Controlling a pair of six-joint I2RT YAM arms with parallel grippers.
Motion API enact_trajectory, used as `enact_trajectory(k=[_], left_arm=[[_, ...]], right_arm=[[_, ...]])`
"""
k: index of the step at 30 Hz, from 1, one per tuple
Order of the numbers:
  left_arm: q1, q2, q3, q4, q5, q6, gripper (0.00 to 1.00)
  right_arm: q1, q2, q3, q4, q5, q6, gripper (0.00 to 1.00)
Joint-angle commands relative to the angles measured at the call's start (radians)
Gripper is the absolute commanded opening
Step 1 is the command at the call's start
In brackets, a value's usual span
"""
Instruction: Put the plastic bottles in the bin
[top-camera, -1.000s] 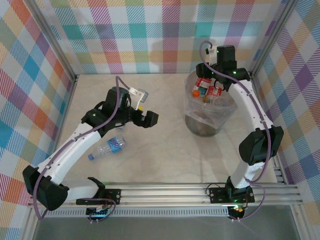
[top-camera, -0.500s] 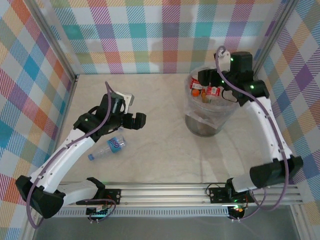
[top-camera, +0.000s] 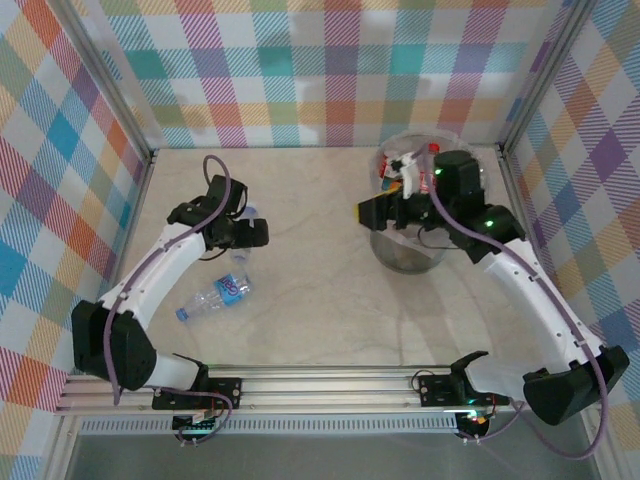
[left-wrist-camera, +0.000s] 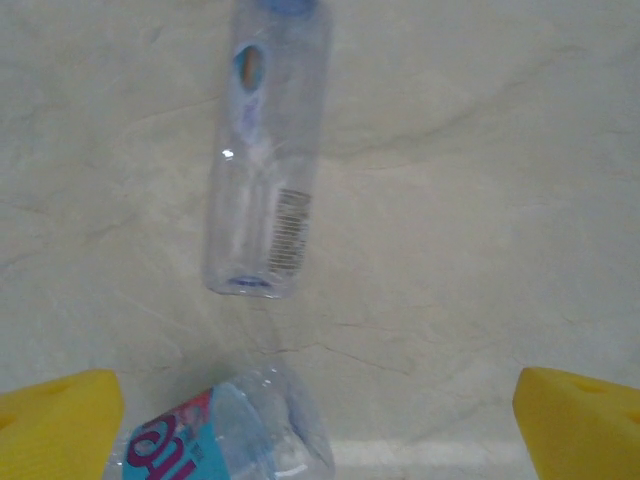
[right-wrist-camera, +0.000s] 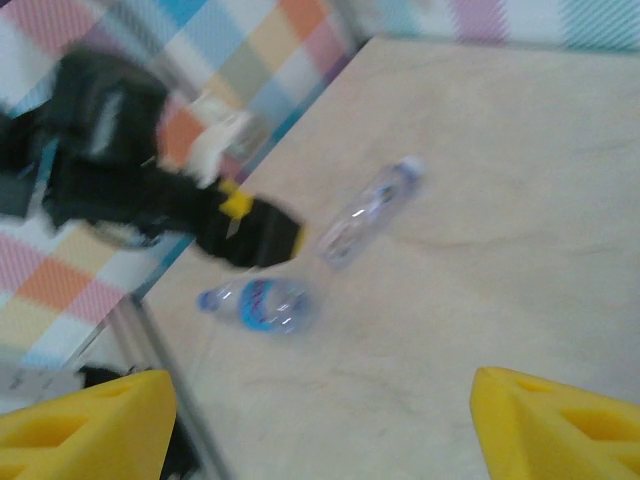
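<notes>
Two plastic bottles are seen lying on the table (top-camera: 320, 310), near each other but apart. The left gripper (top-camera: 252, 233) is poised above them, its yellow fingers (left-wrist-camera: 58, 420) spread fully wide with nothing held. The blue-labelled bottle (left-wrist-camera: 225, 438) carries pink lettering that is cut off at the frame edge and cannot be read. A barcode is shown on the clear bottle (left-wrist-camera: 262, 180). Red-labelled bottles (top-camera: 400, 168) are piled in the bin (top-camera: 405, 252) at the far right, their writing too small to read. The right gripper (top-camera: 372, 212) is held just left of the bin, its fingers (right-wrist-camera: 555, 420) apart and, as far as the blurred view allows, empty.
</notes>
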Motion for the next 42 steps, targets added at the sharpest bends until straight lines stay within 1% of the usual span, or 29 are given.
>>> enact_trajectory(k=[1,3,7,10,13,16,18,25,28,32,39,42], left_arm=[[0.052,0.054,-0.011,0.04,0.024,-0.044,1.0],[0.075,0.113,0.013,0.048,0.048,-0.043,1.0],[0.09,0.221,0.056,0.056,0.052,-0.024,1.0],[0.102,0.268,0.056,0.1,0.097,-0.019,0.99],[0.105,0.318,0.074,0.111,0.091,-0.017,0.97],[0.107,0.366,0.099,0.103,0.059,-0.009,0.95],[0.108,0.394,0.11,0.103,0.056,-0.005,0.94],[0.116,0.444,0.134,0.108,0.05,0.006,0.89],[0.117,0.444,0.129,0.124,0.064,-0.003,0.82],[0.118,0.464,0.136,0.123,0.071,-0.007,0.77],[0.122,0.479,0.129,0.152,0.12,-0.018,0.61],[0.121,0.477,0.134,0.159,0.145,-0.016,0.53]], right_arm=[[0.094,0.015,-0.027,0.093,-0.032,0.045,0.78],[0.137,0.029,-0.05,0.134,-0.02,0.061,0.78],[0.207,0.035,-0.091,0.21,0.0,0.103,0.78],[0.238,0.046,-0.098,0.204,0.026,0.113,0.78],[0.252,0.05,-0.108,0.184,0.058,0.112,0.78],[0.257,0.044,-0.137,0.196,0.072,0.123,0.78],[0.259,0.042,-0.151,0.201,0.077,0.133,0.78],[0.263,0.034,-0.183,0.202,0.112,0.137,0.78],[0.263,0.036,-0.191,0.202,0.119,0.138,0.78],[0.263,0.042,-0.205,0.207,0.125,0.148,0.78],[0.263,0.036,-0.229,0.222,0.163,0.16,0.85],[0.263,0.037,-0.235,0.226,0.189,0.175,0.91]])
